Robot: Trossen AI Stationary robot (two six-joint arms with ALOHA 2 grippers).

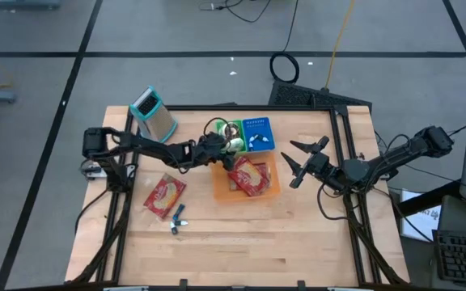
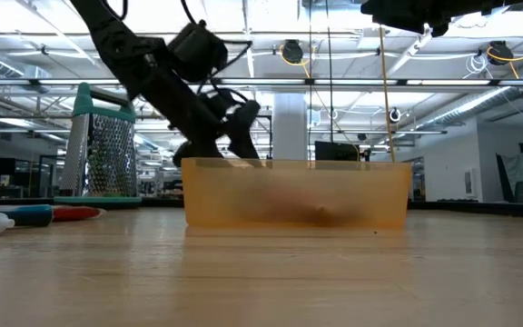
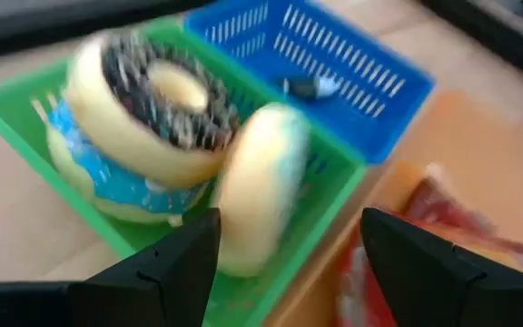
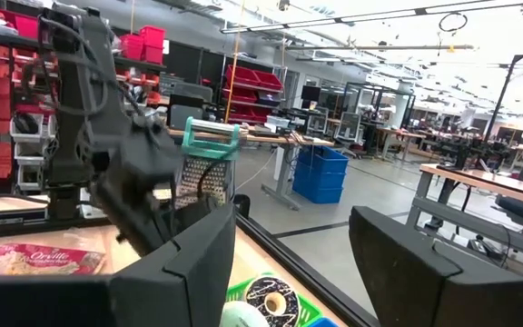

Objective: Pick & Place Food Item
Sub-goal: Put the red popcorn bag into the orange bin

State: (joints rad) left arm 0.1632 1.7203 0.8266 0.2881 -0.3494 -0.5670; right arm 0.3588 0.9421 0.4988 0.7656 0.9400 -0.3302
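My bench (image 1: 241, 250), listed left to right as I see it from overhead.

Item 1: grater (image 1: 154, 113) with teal handle, at about 10 o'clock on the bench, upright.

Item 2: red snack packet (image 1: 164, 195), lying flat at about 8 o'clock. Just below it, a small blue-and-white marker (image 1: 176, 220).

Item 3: left arm, reaching from the 9 o'clock edge toward the centre. Its left pincer (image 1: 222, 150) is released, jaws apart and holding nothing. In my left wrist view the two dark fingers (image 3: 162, 263) frame the green basket.

Item 4: green basket (image 1: 231, 136), just above centre, toward 12 o'clock. It holds the food items: a chocolate-sprinkled doughnut (image 3: 157, 104) lying on a blue-iced doughnut (image 3: 107, 177), and a pale doughnut (image 3: 257, 186) standing on edge beside them.

Item 5: blue basket (image 1: 258, 133), touching the green one on its 3 o'clock side, with a small blue-and-white object inside that I cannot identify.

Item 6: orange tray (image 1: 221, 190), at centre just below both baskets, holding two more red packets (image 1: 249, 176).

Item 7: right arm, entering from the 3 o'clock edge. Its right pincer (image 1: 296, 160) is released, empty, raised above the bench, well apart from the tray.
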